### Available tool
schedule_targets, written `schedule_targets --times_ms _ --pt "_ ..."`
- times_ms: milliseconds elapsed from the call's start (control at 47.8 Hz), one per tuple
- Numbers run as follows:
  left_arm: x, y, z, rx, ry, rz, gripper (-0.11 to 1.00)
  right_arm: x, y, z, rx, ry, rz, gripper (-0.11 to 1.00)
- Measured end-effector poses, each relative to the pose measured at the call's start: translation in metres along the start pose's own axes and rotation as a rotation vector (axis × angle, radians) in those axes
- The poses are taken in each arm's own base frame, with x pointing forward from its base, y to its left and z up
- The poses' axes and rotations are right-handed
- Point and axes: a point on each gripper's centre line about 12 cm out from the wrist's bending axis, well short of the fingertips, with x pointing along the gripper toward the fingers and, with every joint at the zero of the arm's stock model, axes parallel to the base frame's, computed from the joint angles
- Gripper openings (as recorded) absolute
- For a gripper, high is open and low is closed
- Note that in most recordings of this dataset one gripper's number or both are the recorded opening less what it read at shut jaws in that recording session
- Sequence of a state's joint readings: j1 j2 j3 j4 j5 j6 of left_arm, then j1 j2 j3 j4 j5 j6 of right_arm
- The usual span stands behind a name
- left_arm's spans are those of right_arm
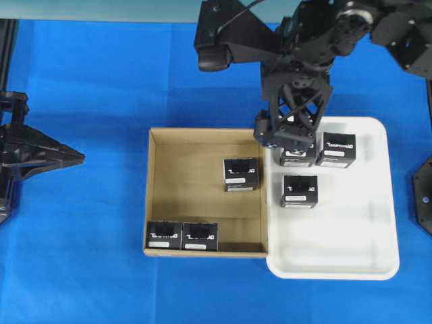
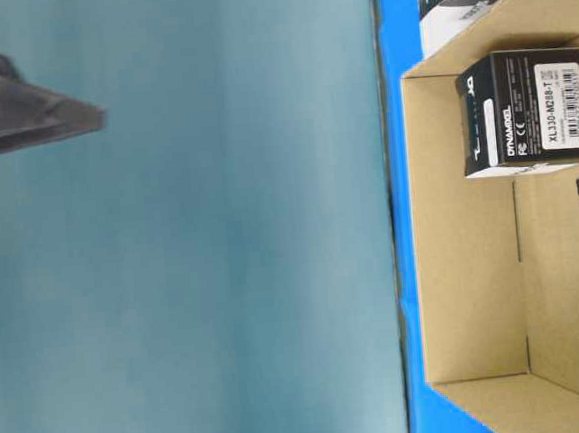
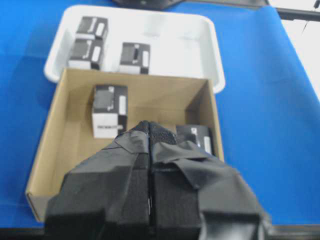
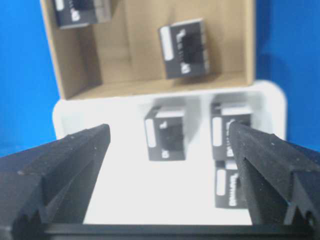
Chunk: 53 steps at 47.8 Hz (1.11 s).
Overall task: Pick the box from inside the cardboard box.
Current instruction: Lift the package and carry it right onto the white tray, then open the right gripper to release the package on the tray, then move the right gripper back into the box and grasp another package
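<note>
The cardboard box [image 1: 189, 182] lies mid-table with three black boxes inside. One box [image 1: 241, 173] stands near its right wall; two more [image 1: 164, 235] [image 1: 200, 237] sit along its near wall. My right gripper [image 1: 285, 142] hangs open and empty over the far left corner of the white tray [image 1: 337, 236], just right of the carton. In the right wrist view, tray boxes [image 4: 167, 135] lie below its wide-apart fingers [image 4: 80, 150]. My left gripper [image 1: 64, 156] is shut and empty, well left of the carton; the left wrist view shows its pads [image 3: 135, 145] pressed together.
The white tray holds three black boxes [image 1: 300, 190] [image 1: 337, 149] [image 1: 297, 155], the last partly under my right gripper. A blue cloth [image 1: 88, 88] covers the table. Black arm mounts stand at the far left [image 1: 10, 121] and right edge [image 1: 424, 196].
</note>
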State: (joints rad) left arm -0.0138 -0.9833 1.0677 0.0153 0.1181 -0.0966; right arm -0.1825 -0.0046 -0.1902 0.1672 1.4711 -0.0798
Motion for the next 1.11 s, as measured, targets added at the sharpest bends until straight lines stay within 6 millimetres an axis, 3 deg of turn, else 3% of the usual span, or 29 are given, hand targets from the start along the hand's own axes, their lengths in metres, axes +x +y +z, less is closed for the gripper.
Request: schedule_targets --times_ms 230,523,879,1109 --pt "-0.001 0.0 0.003 0.0 -0.009 -0.001 -0.07 -0.028 0.009 0.002 -0.03 -0.007 -0.034 0.98" --pt "-0.001 0.0 0.005 0.0 -0.014 -0.001 -0.07 -0.023 0.01 -0.001 -0.04 0.02 -0.04 0.98" --pt "-0.001 0.0 0.006 -0.003 -0.017 -0.002 -0.07 0.003 0.005 0.004 -0.053 0.096 -0.078 0.98" --pt "-0.001 -0.001 0.006 -0.002 -0.016 -0.006 -0.07 0.045 0.005 0.006 -0.082 0.177 -0.074 0.98"
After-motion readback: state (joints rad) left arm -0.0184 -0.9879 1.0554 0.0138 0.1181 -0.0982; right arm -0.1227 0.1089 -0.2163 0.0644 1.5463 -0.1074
